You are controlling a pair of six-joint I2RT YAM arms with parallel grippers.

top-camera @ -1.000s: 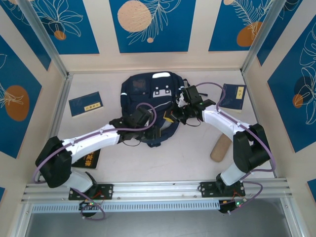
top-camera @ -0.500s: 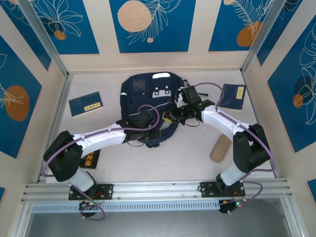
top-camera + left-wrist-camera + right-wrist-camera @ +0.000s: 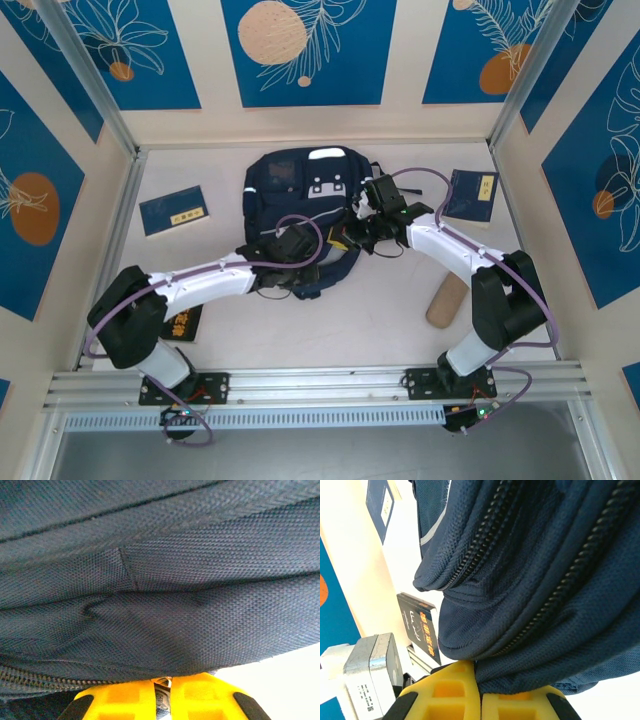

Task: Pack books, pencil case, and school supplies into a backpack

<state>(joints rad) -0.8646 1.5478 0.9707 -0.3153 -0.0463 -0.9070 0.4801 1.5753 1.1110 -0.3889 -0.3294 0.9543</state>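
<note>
Left fingers (image 3: 125, 700) have just closed on backpack (image 3: 300, 180) fabric beside its zipper (image 3: 30, 680); right fingers (image 3: 452, 690) pinch a fold on its right side. With both gripping the bag mid counter (image 3: 380, 300), opening can begin; books (image 3: 172, 210) lie unpacked near the side edges.

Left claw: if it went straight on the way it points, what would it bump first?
The dark navy fabric backpack: its cloth lies right ahead of the left claw, which looks pinched shut on it.
</note>
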